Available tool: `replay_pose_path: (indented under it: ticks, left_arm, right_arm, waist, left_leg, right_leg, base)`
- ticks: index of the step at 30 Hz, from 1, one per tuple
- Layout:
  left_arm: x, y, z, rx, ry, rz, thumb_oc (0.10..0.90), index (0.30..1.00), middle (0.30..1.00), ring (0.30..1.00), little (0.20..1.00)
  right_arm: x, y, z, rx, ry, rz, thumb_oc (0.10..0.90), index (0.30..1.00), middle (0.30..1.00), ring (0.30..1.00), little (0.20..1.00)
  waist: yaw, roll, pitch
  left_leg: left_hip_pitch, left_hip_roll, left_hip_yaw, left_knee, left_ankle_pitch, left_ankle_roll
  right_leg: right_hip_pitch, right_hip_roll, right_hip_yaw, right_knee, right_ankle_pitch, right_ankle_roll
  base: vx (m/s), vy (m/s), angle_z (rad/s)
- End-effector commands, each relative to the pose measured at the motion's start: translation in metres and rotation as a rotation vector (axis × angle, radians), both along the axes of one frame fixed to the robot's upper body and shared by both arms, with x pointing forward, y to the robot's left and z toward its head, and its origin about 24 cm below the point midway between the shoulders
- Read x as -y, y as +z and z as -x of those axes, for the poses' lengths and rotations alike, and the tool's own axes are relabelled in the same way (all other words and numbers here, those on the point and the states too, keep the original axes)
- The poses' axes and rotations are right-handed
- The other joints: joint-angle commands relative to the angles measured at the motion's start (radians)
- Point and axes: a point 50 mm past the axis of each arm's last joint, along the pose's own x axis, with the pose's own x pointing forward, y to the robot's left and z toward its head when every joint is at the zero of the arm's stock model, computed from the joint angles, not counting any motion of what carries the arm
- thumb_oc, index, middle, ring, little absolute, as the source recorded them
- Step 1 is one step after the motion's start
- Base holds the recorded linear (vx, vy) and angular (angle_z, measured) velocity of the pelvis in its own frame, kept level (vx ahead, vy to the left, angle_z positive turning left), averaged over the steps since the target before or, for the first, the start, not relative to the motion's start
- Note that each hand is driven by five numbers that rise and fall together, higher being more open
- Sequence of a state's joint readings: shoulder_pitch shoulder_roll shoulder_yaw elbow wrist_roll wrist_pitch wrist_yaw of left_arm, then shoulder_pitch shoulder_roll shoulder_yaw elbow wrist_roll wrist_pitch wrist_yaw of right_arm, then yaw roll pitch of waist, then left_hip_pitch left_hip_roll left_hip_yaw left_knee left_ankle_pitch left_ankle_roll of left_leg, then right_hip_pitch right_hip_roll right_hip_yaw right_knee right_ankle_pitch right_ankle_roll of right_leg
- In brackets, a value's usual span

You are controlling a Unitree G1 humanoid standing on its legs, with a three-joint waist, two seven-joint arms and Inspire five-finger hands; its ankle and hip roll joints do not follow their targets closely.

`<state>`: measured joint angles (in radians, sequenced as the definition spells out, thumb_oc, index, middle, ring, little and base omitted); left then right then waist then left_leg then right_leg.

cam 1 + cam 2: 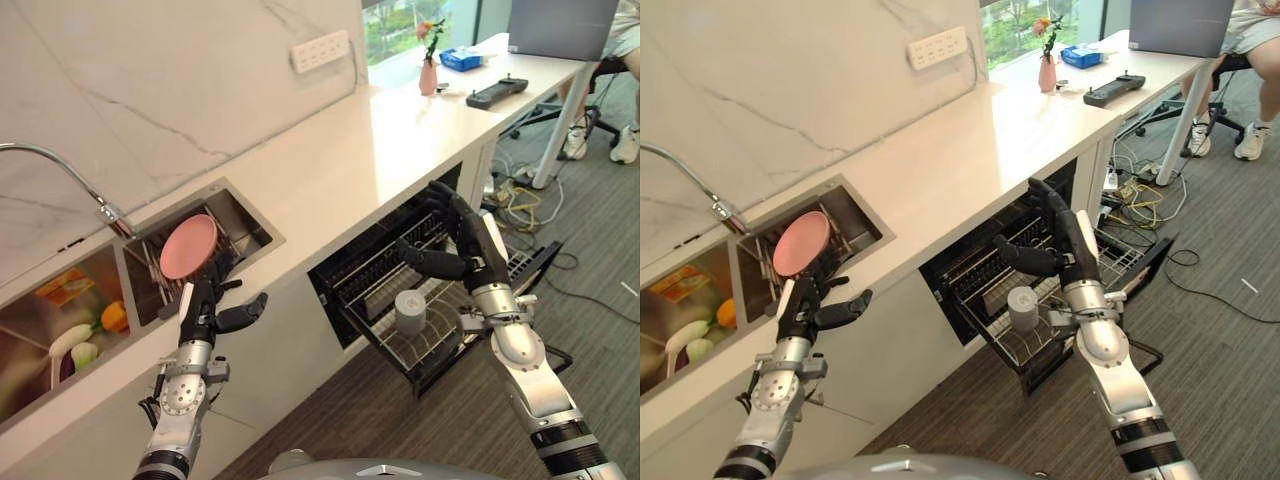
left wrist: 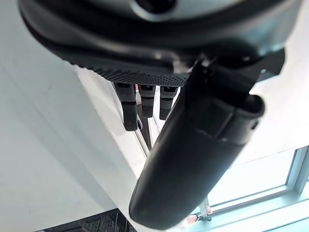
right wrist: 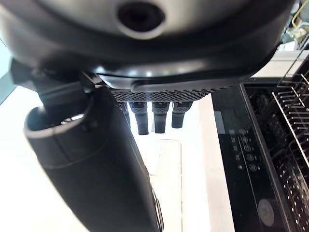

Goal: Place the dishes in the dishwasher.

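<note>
A pink plate (image 1: pixel 188 246) stands on edge in the right basin of the sink (image 1: pixel 245 215) set into the white counter. My left hand (image 1: pixel 205 305) is raised just below and in front of the plate, open, fingers straight up at its lower rim and thumb out to the side. The dishwasher rack (image 1: pixel 440 345) is pulled out from under the counter, with a grey cup (image 1: pixel 410 312) standing upright in it. My right hand (image 1: pixel 470 250) hovers above the rack and behind the cup, open and holding nothing. The dishwasher's control panel (image 3: pixel 244 154) appears past the fingers in the right wrist view.
A curved tap (image 1: pixel 60 165) arches over the sink, whose left basin (image 1: pixel 70 330) holds vegetables and packaging. Far along the counter are a pink vase (image 1: pixel 428 75), a blue box (image 1: pixel 460 59) and a black controller (image 1: pixel 497 92). A person (image 1: pixel 625 90) sits at far right; cables (image 1: pixel 515 205) lie on the carpet.
</note>
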<state>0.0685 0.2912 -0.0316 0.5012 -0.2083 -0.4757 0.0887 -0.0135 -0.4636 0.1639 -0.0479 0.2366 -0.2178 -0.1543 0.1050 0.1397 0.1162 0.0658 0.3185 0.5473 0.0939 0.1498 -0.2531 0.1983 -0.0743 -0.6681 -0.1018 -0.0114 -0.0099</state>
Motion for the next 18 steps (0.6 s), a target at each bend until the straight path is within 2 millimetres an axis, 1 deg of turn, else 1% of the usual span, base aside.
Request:
replay_pose_path:
  ticks: [1,2,3,4,5,6,7,8,9,10,11,12,13,14,15,16,17,18]
  left_arm:
    - [0.008,-0.062,0.076,-0.452,0.014,0.051,0.800,0.900,0.900,0.900,0.900]
    - [0.007,-0.061,0.077,-0.453,0.017,0.051,0.800,0.900,0.900,0.900,0.900]
    - [0.005,-0.047,0.064,-0.365,0.006,0.051,0.800,0.900,0.900,0.900,0.900]
    - [0.000,-0.021,0.049,-0.240,-0.012,0.037,0.800,0.900,0.900,0.900,0.900]
    - [-0.002,-0.007,0.041,-0.179,-0.020,0.020,0.800,0.900,0.900,0.900,0.900]
    - [-0.003,0.008,0.031,-0.107,-0.035,-0.002,0.800,0.900,0.900,0.900,0.900]
    - [-0.002,0.019,0.024,-0.061,-0.050,-0.016,0.800,0.900,0.900,0.900,0.900]
    - [-0.002,0.036,0.013,0.016,-0.070,-0.049,0.800,0.900,0.900,0.900,0.900]
    - [-0.002,0.037,0.013,0.014,-0.072,-0.052,0.800,0.900,0.900,0.900,0.900]
    - [0.000,0.052,0.005,0.083,-0.088,-0.078,0.800,0.900,0.900,0.900,0.900]
    - [0.005,0.063,0.000,0.138,-0.101,-0.087,0.800,0.900,0.900,0.900,0.900]
    - [0.007,0.074,-0.002,0.192,-0.108,-0.092,0.800,0.900,0.900,0.900,0.900]
    - [0.007,0.085,0.000,0.229,-0.114,-0.137,0.800,0.900,0.900,0.900,0.900]
    - [0.008,0.085,0.001,0.227,-0.112,-0.140,0.800,0.900,0.900,0.900,0.900]
    - [0.006,0.088,0.003,0.241,-0.096,-0.153,0.800,0.900,0.900,0.900,0.900]
    - [0.002,0.091,0.005,0.254,-0.077,-0.184,0.800,0.900,0.900,0.900,0.900]
    - [0.002,0.092,0.006,0.254,-0.078,-0.188,0.800,0.900,0.900,0.900,0.900]
    - [-0.001,0.094,0.009,0.264,-0.070,-0.226,0.800,0.900,0.900,0.900,0.900]
  right_arm:
    - [-0.026,0.071,-0.001,0.373,0.143,-0.069,0.800,0.900,0.900,0.900,0.900]
    - [-0.027,0.071,-0.001,0.373,0.144,-0.071,0.800,0.900,0.900,0.900,0.900]
    - [-0.028,0.073,-0.001,0.378,0.151,-0.062,0.800,0.900,0.900,0.900,0.900]
    - [-0.028,0.073,0.000,0.375,0.163,-0.050,0.800,0.900,0.900,0.900,0.900]
    - [-0.027,0.073,0.001,0.376,0.160,-0.046,0.800,0.900,0.900,0.900,0.900]
    - [-0.025,0.073,0.002,0.374,0.154,-0.046,0.800,0.900,0.900,0.900,0.900]
    - [-0.022,0.072,0.004,0.371,0.145,-0.049,0.800,0.900,0.900,0.900,0.900]
    - [-0.016,0.069,0.007,0.361,0.123,-0.044,0.800,0.900,0.900,0.900,0.900]
    - [-0.016,0.069,0.008,0.361,0.121,-0.047,0.800,0.900,0.900,0.900,0.900]
    - [-0.010,0.068,0.011,0.356,0.096,-0.041,0.800,0.900,0.900,0.900,0.900]
    - [-0.004,0.067,0.016,0.352,0.077,-0.040,0.800,0.900,0.900,0.900,0.900]
    - [0.003,0.064,0.020,0.339,0.046,-0.043,0.800,0.900,0.900,0.900,0.900]
    - [0.014,0.058,0.020,0.307,-0.001,-0.029,0.800,0.900,0.900,0.900,0.900]
    - [0.013,0.057,0.020,0.306,-0.001,-0.029,0.800,0.900,0.900,0.900,0.900]
    - [0.015,0.055,0.019,0.303,-0.016,-0.042,0.800,0.900,0.900,0.900,0.900]
    - [0.017,0.050,0.018,0.286,-0.042,-0.075,0.800,0.900,0.900,0.900,0.900]
    - [0.017,0.050,0.018,0.285,-0.042,-0.077,0.800,0.900,0.900,0.900,0.900]
    - [0.018,0.049,0.014,0.288,-0.056,-0.114,0.800,0.900,0.900,0.900,0.900]
  waist:
    - [0.041,0.012,0.008]
    - [0.038,0.009,0.008]
    - [0.041,0.007,0.011]
    - [0.044,0.002,0.010]
    - [0.043,-0.005,0.009]
    - [0.041,-0.013,0.004]
    - [0.035,-0.023,0.000]
    - [0.018,-0.038,-0.005]
    - [0.011,-0.040,-0.003]
    - [-0.018,-0.052,-0.004]
    - [-0.048,-0.060,-0.004]
    - [-0.067,-0.060,-0.012]
    - [-0.074,-0.060,-0.026]
    - [-0.080,-0.063,-0.033]
    - [-0.067,-0.067,-0.035]
    - [-0.058,-0.073,-0.038]
    - [-0.061,-0.077,-0.039]
    - [-0.055,-0.083,-0.030]
  left_leg:
    - [-0.019,0.076,0.004,-0.016,0.241,-0.004]
    - [-0.022,0.076,0.002,-0.010,0.237,-0.003]
    - [-0.014,0.072,0.030,0.019,0.204,0.004]
    - [-0.006,0.045,0.039,0.068,0.123,0.018]
    - [0.003,0.025,0.044,0.101,0.081,0.029]
    - [0.020,0.006,0.048,0.120,0.034,0.041]
    - [0.039,-0.008,0.054,0.132,-0.004,0.053]
    - [0.067,-0.012,0.084,0.140,-0.043,0.061]
    - [0.064,-0.014,0.073,0.144,-0.048,0.065]
    - [0.081,-0.014,0.098,0.159,-0.071,0.075]
    - [0.086,-0.010,0.106,0.172,-0.075,0.084]
    - [0.104,-0.011,0.143,0.134,-0.094,0.090]
    - [0.104,-0.053,0.143,0.031,-0.156,0.126]
    - [0.101,-0.067,0.139,0.018,-0.158,0.137]
    - [0.089,-0.082,0.106,-0.003,-0.166,0.146]
    - [0.071,-0.103,0.084,-0.039,-0.161,0.163]
    - [0.071,-0.109,0.081,-0.044,-0.161,0.167]
    - [0.065,-0.135,0.052,-0.072,-0.167,0.181]
  right_leg:
    - [-0.041,-0.047,-0.020,0.015,-0.088,0.073]
    - [-0.041,-0.049,-0.021,0.015,-0.088,0.074]
    - [-0.052,-0.054,-0.035,0.015,-0.084,0.069]
    - [-0.062,-0.064,-0.056,0.015,-0.077,0.061]
    - [-0.066,-0.068,-0.077,0.015,-0.074,0.054]
    - [-0.068,-0.076,-0.111,0.015,-0.068,0.048]
    - [-0.067,-0.087,-0.146,0.017,-0.063,0.043]
    - [-0.068,-0.103,-0.200,0.020,-0.058,0.036]
    - [-0.062,-0.106,-0.211,0.020,-0.057,0.039]
    - [-0.064,-0.121,-0.251,0.022,-0.052,0.032]
    - [-0.074,-0.128,-0.258,0.024,-0.055,0.021]
    - [-0.081,-0.143,-0.295,0.027,-0.034,0.027]
    - [-0.094,-0.185,-0.331,0.042,0.008,0.046]
    - [-0.098,-0.198,-0.338,0.047,0.015,0.054]
    - [-0.099,-0.210,-0.339,0.058,0.029,0.063]
    - [-0.089,-0.255,-0.359,0.088,0.065,0.090]
    - [-0.089,-0.263,-0.363,0.093,0.068,0.096]
    - [-0.086,-0.313,-0.364,0.154,0.095,0.136]
  base:
    - [-0.15,-0.016,0.47]
    - [-0.20,-0.050,0.50]
    - [-0.23,-0.071,0.48]
    - [-0.31,-0.091,0.54]
    - [-0.29,-0.039,0.62]
    - [-0.23,0.002,0.59]
    - [-0.24,0.042,0.80]
    - [-0.16,0.042,0.91]
    - [-0.17,0.093,1.86]
    - [-0.14,0.134,2.47]
    - [-0.18,0.233,2.74]
    - [-0.18,0.493,2.17]
    - [-0.12,0.469,1.87]
    - [-0.08,0.498,1.67]
    - [-0.01,0.320,1.63]
    - [0.00,0.299,0.97]
    - [0.02,0.331,1.00]
    - [0.02,0.198,0.99]
